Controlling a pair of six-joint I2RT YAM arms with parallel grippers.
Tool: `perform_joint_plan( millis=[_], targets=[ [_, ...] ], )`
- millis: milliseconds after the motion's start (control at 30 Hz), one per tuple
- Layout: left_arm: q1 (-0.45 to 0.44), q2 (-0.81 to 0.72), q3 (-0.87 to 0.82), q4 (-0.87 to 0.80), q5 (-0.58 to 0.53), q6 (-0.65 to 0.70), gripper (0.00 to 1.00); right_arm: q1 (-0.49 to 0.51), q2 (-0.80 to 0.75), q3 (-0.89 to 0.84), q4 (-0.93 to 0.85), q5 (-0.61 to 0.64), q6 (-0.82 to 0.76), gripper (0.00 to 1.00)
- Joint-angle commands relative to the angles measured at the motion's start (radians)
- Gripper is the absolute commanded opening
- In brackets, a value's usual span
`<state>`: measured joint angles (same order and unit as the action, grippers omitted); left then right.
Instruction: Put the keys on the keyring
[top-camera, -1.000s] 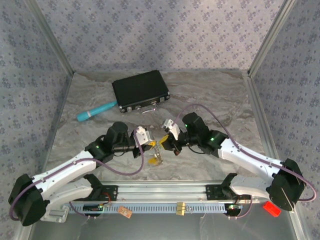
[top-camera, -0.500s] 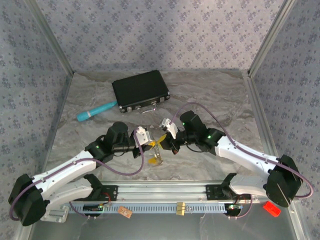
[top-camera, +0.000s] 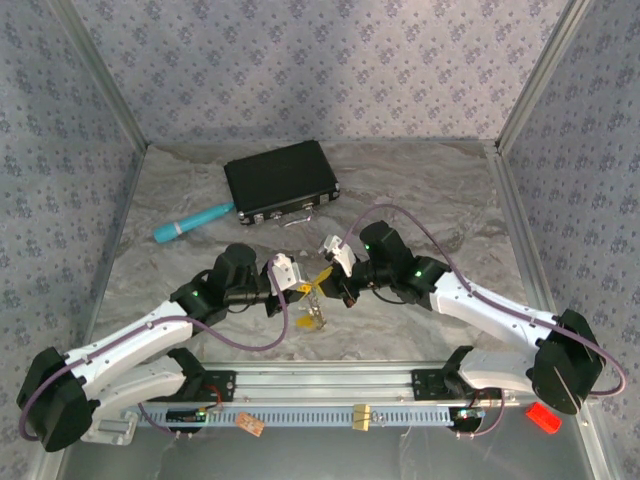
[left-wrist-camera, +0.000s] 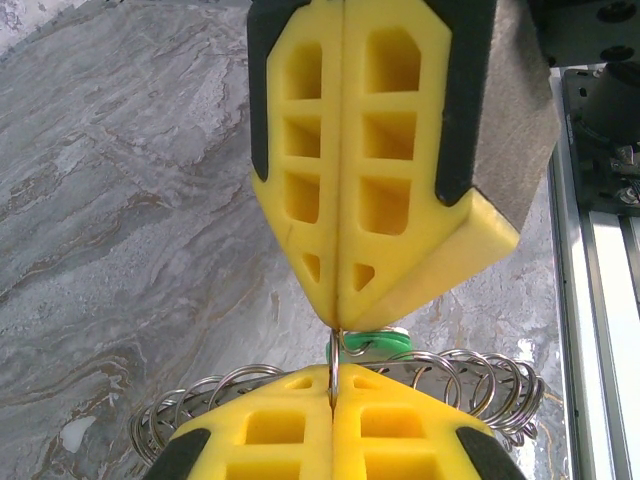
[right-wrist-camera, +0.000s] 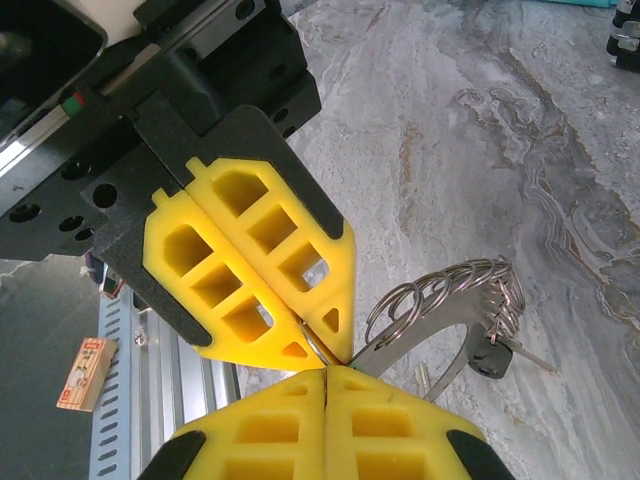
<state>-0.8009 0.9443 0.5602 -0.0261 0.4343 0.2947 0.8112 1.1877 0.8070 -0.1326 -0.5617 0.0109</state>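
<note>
Over the middle of the table (top-camera: 440, 190), the left claw (top-camera: 305, 288) and right claw (top-camera: 328, 285) meet tip to tip, each clamped, apparently on the keyring (right-wrist-camera: 410, 340) wire. The left wrist view catches a green key (left-wrist-camera: 378, 342), while the right wrist view shows a black key (right-wrist-camera: 490, 352) dangling.

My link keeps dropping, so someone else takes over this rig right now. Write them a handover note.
The left gripper is shut, and the right gripper is shut tip to tip against it; both pinch one wire loop of the keyring.
The keyring sits at their tips, ahead of the arm bases.
Done: a black key seems to hang on it.
Unclear: a green key head behind the tips, threaded or not.
Left: thread the remaining keys.
</note>
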Motion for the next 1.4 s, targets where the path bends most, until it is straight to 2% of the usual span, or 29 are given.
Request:
perform_joint_plan(
  millis=[0, 267, 600, 767, 967, 1267, 1367],
  targets=[
    [-0.009, -0.003, 0.015, 0.028, 0.05, -0.006, 0.0, -0.001, 0.009, 0.033, 0.022, 0.016, 0.017, 0.0],
    [-0.008, -0.007, 0.017, 0.028, 0.067, -0.006, 0.0, -0.002, 0.016, 0.032, 0.034, 0.084, 0.041, 0.0],
    [-0.008, -0.018, 0.004, 0.061, 0.035, -0.012, 0.0, 0.009, 0.023, -0.014, 0.131, 0.225, 0.205, 0.0],
    [-0.009, -0.008, 0.006, 0.075, 0.043, -0.041, 0.0, 0.02, 0.025, -0.022, 0.137, 0.276, 0.218, 0.0],
    [-0.009, -0.007, 0.004, 0.093, 0.035, -0.062, 0.0, 0.021, 0.031, -0.023, 0.131, 0.289, 0.248, 0.0],
    [-0.01, -0.035, -0.035, 0.172, -0.04, -0.043, 0.0, 0.015, 0.046, -0.031, 0.144, 0.198, 0.268, 0.0],
    [-0.01, -0.051, -0.056, 0.215, -0.055, -0.017, 0.0, 0.008, 0.048, -0.029, 0.122, 0.191, 0.264, 0.16]
  ],
)
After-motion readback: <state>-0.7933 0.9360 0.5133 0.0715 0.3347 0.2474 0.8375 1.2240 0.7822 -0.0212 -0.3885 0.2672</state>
